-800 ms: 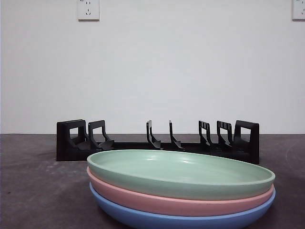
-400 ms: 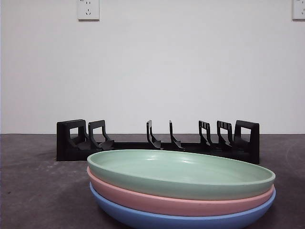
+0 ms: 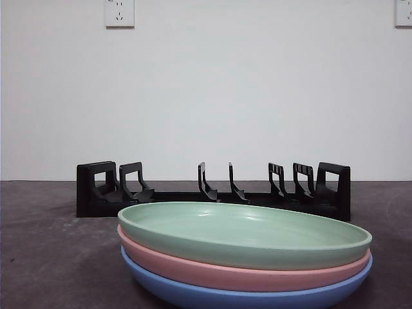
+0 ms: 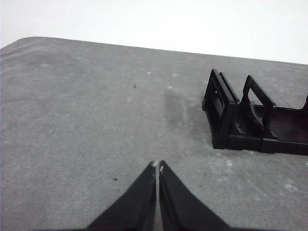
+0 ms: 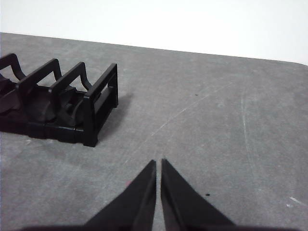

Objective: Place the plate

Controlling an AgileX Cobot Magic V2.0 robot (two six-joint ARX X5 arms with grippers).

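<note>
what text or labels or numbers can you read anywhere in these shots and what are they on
None: no readable word, number or brand in any view.
Green plate, pink plate, blue plate: plain, no print.
Black rack: no label visible.
Wall socket and the second socket: only slot holes, any marking too small to read.

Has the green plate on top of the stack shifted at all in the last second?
No. The pale green plate sits in the same place against the black slotted dish rack behind it as before.
</note>
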